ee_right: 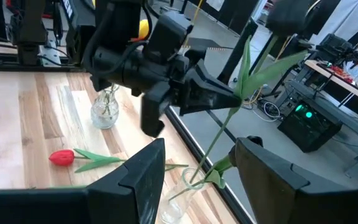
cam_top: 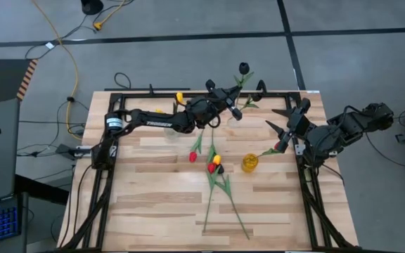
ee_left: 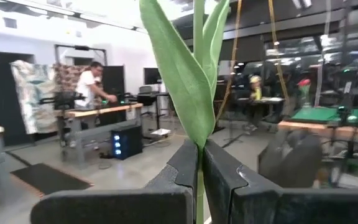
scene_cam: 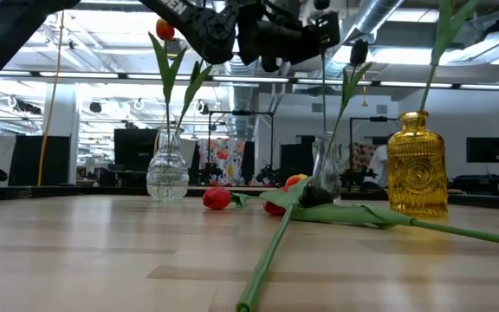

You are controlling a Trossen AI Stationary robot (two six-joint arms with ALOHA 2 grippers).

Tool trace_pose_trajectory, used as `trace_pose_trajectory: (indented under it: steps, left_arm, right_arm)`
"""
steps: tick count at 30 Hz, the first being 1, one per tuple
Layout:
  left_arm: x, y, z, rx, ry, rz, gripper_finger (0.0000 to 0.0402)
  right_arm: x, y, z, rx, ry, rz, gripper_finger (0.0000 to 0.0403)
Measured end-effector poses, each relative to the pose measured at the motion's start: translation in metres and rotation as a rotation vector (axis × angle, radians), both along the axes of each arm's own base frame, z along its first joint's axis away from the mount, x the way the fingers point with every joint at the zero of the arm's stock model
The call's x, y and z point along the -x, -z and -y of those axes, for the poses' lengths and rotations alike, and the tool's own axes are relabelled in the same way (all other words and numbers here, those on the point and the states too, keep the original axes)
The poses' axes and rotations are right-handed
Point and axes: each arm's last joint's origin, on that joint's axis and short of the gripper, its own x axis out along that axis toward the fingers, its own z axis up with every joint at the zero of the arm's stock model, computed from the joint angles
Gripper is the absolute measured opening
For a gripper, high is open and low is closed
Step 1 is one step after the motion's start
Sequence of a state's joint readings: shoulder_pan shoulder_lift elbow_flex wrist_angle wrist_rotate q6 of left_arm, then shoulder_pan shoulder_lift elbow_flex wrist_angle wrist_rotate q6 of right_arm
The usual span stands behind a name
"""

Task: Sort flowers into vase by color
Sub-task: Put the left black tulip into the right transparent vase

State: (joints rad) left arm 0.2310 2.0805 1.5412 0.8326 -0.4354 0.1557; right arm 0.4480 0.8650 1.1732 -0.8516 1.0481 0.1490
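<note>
In the low view, a clear glass vase [scene_cam: 167,176] stands at centre left on the wooden table [scene_cam: 102,251] and holds a tulip [scene_cam: 165,32] with a red-orange head on an upright stem with two leaves. To its right, loose flowers [scene_cam: 217,198] lie flat on the wood: a red head, then another red one with a yellow head just behind it, one green stem running toward the lower middle of the frame. Behind them stands a second clear vase [scene_cam: 323,166] with two green stems in it. At the right, a yellow glass vase [scene_cam: 418,165] holds a further stem that rises out of the top of the frame.

In the high view, the left gripper [cam_top: 229,99] sits at upper centre, near the table's far edge, shut on the stem of a dark tulip [cam_top: 244,68] whose near-black head lies just beyond it. The left wrist view shows its two dark fingers [ee_left: 185,165] pressed together around that stem below the leaves. The loose red and yellow flowers lie at mid-frame, just left of the yellow vase. The right gripper [cam_top: 281,121] waits at the table's right edge with its fingers spread apart and nothing between them.
</note>
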Motion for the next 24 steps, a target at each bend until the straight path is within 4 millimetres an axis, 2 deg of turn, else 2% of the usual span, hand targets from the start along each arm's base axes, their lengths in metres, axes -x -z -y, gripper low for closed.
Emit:
trace_pose_trajectory:
  steps: [14,24]
  left_arm:
    - [-0.0026,0.0066,0.0002,0.033,0.035,-0.066,0.0016]
    - [-0.0028,0.0087,0.0003,0.047,0.016,-0.084,0.0066]
  right_arm:
    - [0.0003,0.0003,0.0003,0.002,0.001,-0.004,0.0222]
    - [0.0002,0.0003,0.0003,0.002,0.001,-0.004,0.0222]
